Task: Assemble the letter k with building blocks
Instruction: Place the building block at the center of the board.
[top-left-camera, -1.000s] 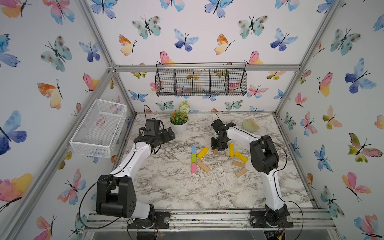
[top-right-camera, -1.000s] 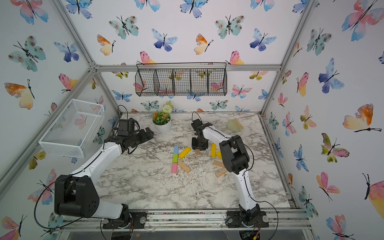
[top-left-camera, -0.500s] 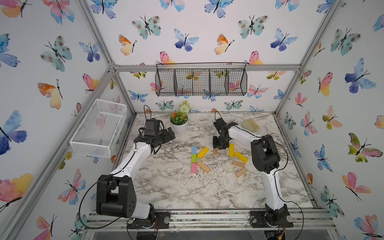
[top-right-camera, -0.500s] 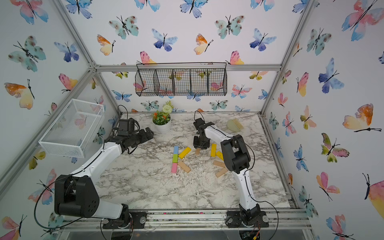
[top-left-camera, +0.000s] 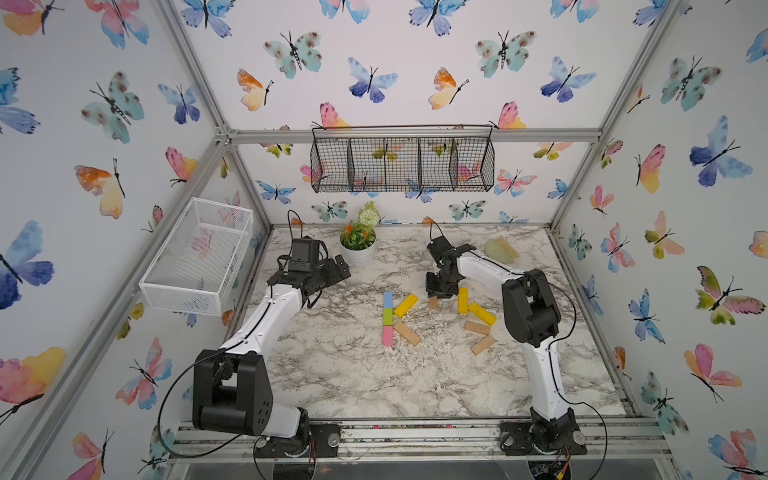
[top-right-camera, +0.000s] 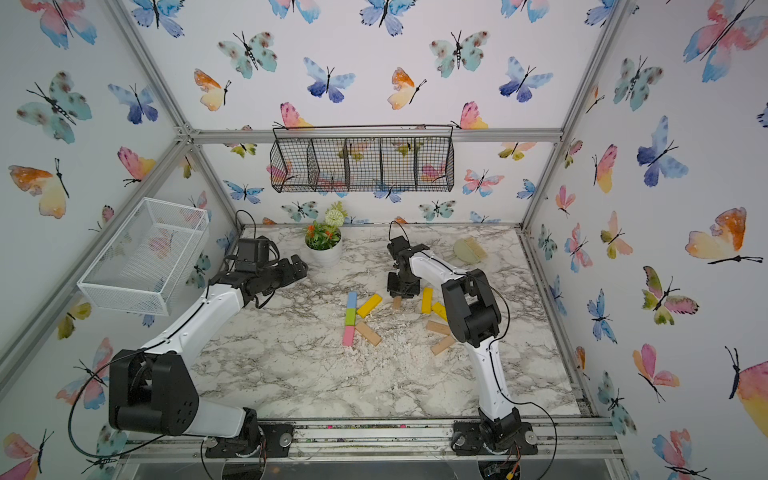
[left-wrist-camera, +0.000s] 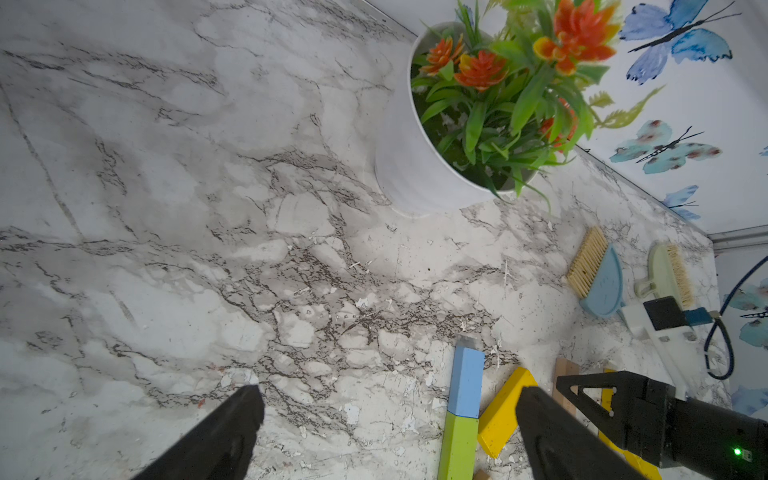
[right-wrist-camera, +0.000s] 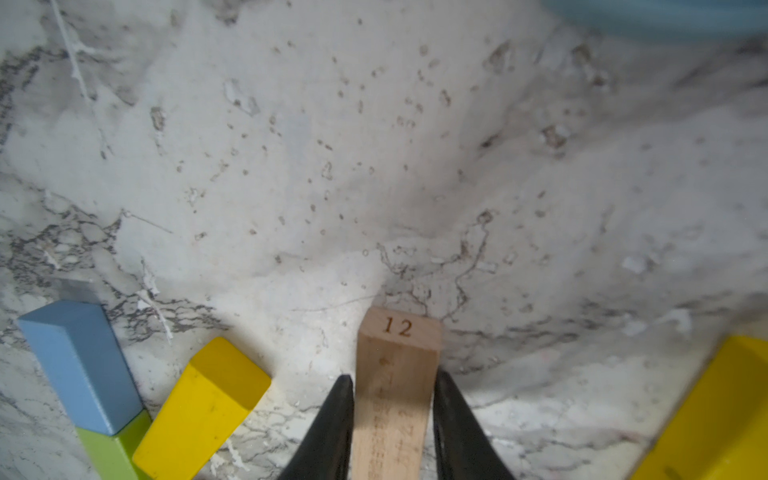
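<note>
OK, we're mid-pick on the right side. The right gripper (top-left-camera: 437, 294) has its fingers pressed on both long sides of the tan block marked 12 (right-wrist-camera: 395, 365). That block looks to be lying flat on the table (top-left-camera: 353, 374), just past the outer end of the yellow diagonal (top-left-camera: 406, 305), with a spare yellow block (top-left-camera: 462, 300) close on its other side.

The left gripper (left-wrist-camera: 388, 392) hangs wide open and holds nothing. It sits over bare table near the plant pot (top-left-camera: 358, 253), apart from the build.

Build so far:
- **Stem:** blue block (top-left-camera: 387, 300), green block (top-left-camera: 387, 316) and pink block (top-left-camera: 387, 336) lie end to end.
- **Arms:** the yellow diagonal runs up and out from the green block, and the lower tan diagonal (top-left-camera: 407, 333) runs down and out.

We judge a short-armed K already reads, and block 12 is probably meant to lengthen an arm; which one, we can't say.

The next move needs a straight lift clear of both yellow neighbours. Then we turn the block to match the arm's angle and set it down end to end without nudging what's placed.
</note>
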